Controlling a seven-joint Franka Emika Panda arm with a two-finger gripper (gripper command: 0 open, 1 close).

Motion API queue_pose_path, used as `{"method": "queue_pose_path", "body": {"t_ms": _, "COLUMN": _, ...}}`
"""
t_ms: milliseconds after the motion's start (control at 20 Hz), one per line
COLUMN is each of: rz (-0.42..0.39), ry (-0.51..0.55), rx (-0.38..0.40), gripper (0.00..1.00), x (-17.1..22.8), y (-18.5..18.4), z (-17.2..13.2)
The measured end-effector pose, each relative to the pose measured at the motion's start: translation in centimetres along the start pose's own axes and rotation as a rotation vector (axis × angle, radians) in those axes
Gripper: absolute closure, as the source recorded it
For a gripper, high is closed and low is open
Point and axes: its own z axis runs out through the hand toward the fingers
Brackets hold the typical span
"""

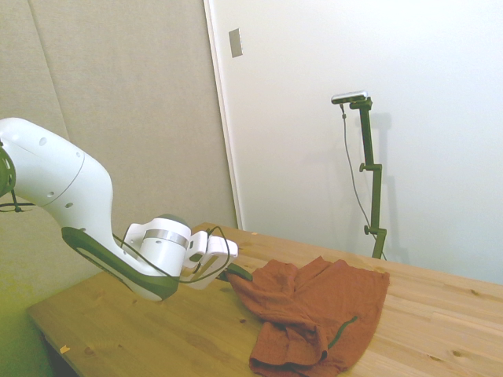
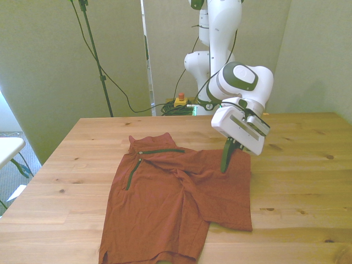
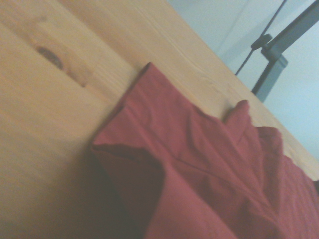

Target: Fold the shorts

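Shorts (image 2: 181, 198) lie spread mid-tabletop (image 2: 308, 181), hems toward your near edge. Your gripper (image 2: 226, 160) pinches their far-side corner, fingers closed on cloth; lifting quickly, you risk it slipping free.

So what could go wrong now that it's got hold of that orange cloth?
The fingers pinch only one edge of the soft rust-orange cloth shorts, so the fabric might slip free mid-fold. The shorts already lie rumpled on the wooden table, so pulling could drag the whole bundle instead of folding it neatly.
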Motion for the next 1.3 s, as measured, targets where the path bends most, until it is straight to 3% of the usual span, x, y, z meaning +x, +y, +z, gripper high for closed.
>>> {"method": "queue_pose_path", "body": {"t_ms": 350, "rz": 0.112, "ry": 0.088, "rx": -0.130, "gripper": 1.00, "x": 9.9, "y": 8.1, "z": 1.8}}
{"method": "queue_pose_path", "body": {"t_ms": 650, "rz": 0.182, "ry": 0.065, "rx": -0.229, "gripper": 1.00, "x": 15.1, "y": 17.5, "z": 6.4}}
{"method": "queue_pose_path", "body": {"t_ms": 700, "rz": 0.188, "ry": 0.060, "rx": -0.243, "gripper": 0.00, "x": 15.6, "y": 18.2, "z": 7.3}}
{"method": "queue_pose_path", "body": {"t_ms": 1000, "rz": 0.227, "ry": 0.024, "rx": -0.282, "gripper": 0.00, "x": 18.8, "y": 19.8, "z": 12.4}}
{"method": "queue_pose_path", "body": {"t_ms": 1300, "rz": 0.240, "ry": -0.021, "rx": -0.300, "gripper": 0.00, "x": 21.0, "y": 18.1, "z": 15.6}}
